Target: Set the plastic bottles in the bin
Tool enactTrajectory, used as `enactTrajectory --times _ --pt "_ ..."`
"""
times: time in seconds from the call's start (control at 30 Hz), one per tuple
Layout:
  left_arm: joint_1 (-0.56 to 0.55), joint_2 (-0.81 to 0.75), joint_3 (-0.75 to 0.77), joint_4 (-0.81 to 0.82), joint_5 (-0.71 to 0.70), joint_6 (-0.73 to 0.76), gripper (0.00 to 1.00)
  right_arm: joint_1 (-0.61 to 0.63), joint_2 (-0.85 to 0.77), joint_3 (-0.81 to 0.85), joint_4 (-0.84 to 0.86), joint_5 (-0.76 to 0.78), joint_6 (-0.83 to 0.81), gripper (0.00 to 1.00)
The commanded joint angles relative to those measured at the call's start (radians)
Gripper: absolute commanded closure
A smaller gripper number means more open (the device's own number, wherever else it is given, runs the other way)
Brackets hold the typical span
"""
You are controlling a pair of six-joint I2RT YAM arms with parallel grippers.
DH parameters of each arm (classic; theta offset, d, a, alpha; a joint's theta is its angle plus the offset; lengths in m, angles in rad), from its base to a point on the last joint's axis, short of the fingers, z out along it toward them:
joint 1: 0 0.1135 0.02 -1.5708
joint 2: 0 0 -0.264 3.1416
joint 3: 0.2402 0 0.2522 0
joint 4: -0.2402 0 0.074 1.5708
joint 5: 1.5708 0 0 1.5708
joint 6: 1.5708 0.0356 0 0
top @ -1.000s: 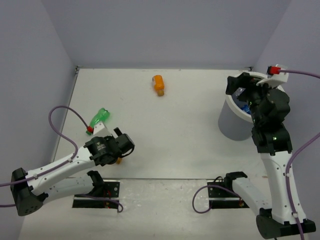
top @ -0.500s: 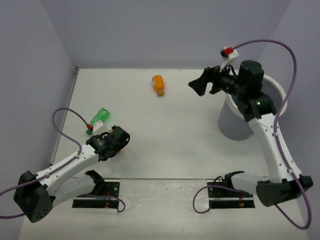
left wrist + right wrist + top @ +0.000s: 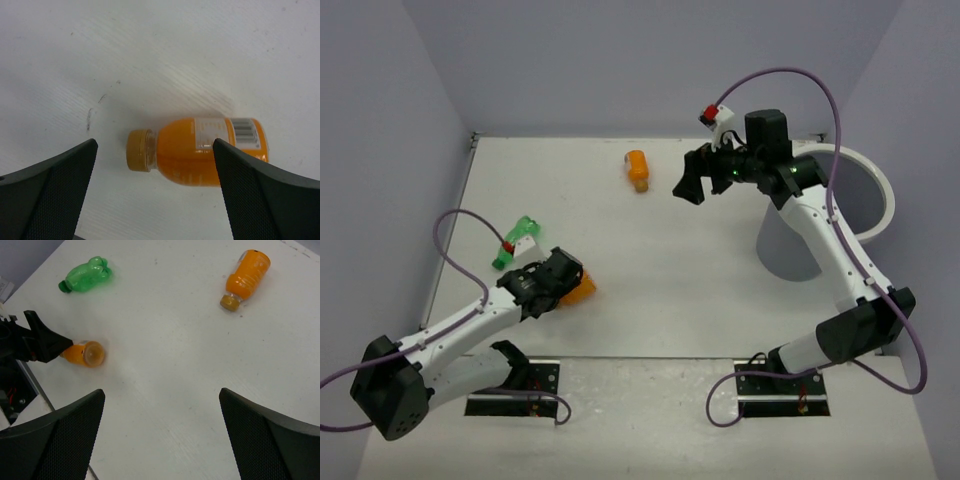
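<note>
A short orange bottle [image 3: 200, 150] lies on its side on the table, cap to the left, between the fingers of my open left gripper [image 3: 155, 145] and untouched by them. In the top view that bottle [image 3: 583, 289] pokes out to the right of the left gripper [image 3: 558, 277]. A second orange bottle [image 3: 637, 168] lies at the far middle, also in the right wrist view [image 3: 245, 277]. My right gripper [image 3: 688, 186] is open and empty, above the table just right of that bottle. The white bin [image 3: 876, 186] stands at the far right.
A crumpled green bottle [image 3: 512, 244] lies near the left wall, behind the left gripper; it also shows in the right wrist view [image 3: 86, 274]. Purple cables loop off both arms. Walls close in the table on the left, back and right.
My right arm has swung left, from over the bin to above the table's far middle. My left gripper has moved a little lower, and the orange bottle now shows beside its tip.
</note>
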Motion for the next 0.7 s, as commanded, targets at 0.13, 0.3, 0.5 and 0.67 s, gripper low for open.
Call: enactTrajectory --times 0.13,0.3,0.5,0.67 --pt "0.003 0.138 0.027 0.375 0.245 0.347 0.00 0.012 0.011 0.064 -0.044 0.014 -0.060 0.01" --pt "0.003 0.113 -0.029 0.395 0.307 0.308 0.00 0.011 -0.010 0.046 -0.027 0.029 -0.055 0.01" --pt "0.003 0.086 -0.032 0.380 0.313 0.303 0.00 0.012 -0.022 0.033 -0.019 0.071 -0.054 0.01" --pt "0.003 0.074 0.023 0.341 0.305 0.340 0.00 0.012 -0.016 0.039 -0.021 0.077 -0.049 0.01"
